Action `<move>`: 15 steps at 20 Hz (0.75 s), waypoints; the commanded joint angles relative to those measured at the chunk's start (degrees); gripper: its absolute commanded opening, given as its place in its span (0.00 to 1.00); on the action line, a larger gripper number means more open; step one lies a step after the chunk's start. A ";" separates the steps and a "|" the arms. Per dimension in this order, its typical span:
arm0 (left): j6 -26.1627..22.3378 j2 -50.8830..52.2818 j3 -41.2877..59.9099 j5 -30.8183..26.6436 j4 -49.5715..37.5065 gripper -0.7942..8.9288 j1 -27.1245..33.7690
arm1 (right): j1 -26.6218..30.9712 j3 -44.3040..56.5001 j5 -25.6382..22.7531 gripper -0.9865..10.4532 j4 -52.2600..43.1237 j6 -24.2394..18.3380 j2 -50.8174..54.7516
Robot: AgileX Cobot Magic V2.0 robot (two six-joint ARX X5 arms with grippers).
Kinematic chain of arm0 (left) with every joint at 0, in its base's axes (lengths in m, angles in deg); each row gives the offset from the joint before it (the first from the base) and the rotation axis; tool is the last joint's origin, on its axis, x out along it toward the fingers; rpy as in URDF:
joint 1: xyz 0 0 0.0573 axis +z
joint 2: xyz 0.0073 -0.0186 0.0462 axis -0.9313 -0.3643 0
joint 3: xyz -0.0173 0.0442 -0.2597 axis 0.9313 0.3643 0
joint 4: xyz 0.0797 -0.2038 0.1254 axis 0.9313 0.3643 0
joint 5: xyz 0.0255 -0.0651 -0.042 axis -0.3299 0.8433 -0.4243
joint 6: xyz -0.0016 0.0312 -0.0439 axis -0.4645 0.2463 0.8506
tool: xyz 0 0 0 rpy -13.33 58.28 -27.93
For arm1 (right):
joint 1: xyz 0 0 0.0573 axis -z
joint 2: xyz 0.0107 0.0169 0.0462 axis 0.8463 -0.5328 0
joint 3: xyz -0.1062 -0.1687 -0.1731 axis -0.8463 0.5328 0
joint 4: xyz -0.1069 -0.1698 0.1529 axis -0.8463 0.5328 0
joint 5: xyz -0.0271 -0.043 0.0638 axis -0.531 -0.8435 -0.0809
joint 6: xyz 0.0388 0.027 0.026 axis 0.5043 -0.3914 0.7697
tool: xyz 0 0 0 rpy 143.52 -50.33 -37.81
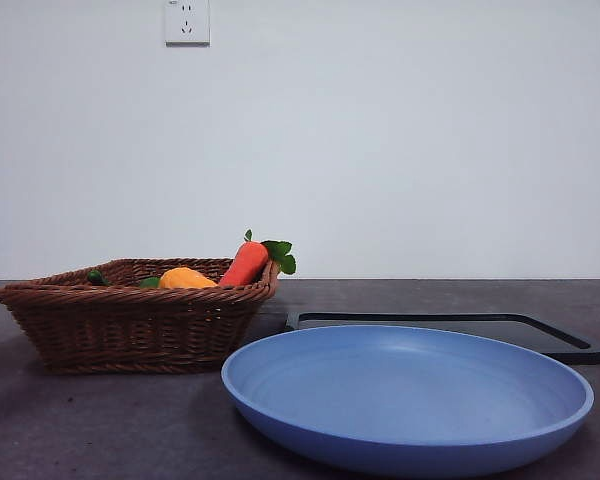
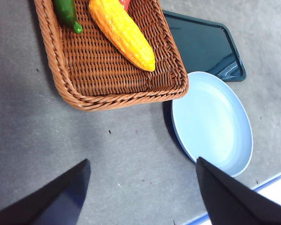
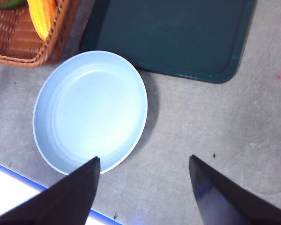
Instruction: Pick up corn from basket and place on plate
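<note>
Left wrist view, corn (image 2: 122, 32) in basket (image 2: 79, 96)

No text, label, brand, number or sign can be read in any view

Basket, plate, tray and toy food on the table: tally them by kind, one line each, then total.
Containers and dishes: 3, namely basket, plate, tray
Toy vegetables: 3, all in the basket, namely corn, carrot, green vegetable
Total: 6
</note>
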 commanded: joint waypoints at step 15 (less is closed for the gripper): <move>0.50 -0.28 -1.18 0.26 -0.55 0.47 -0.11 | -11.72 -0.96 0.07 0.36 -16.92 1.64 -29.31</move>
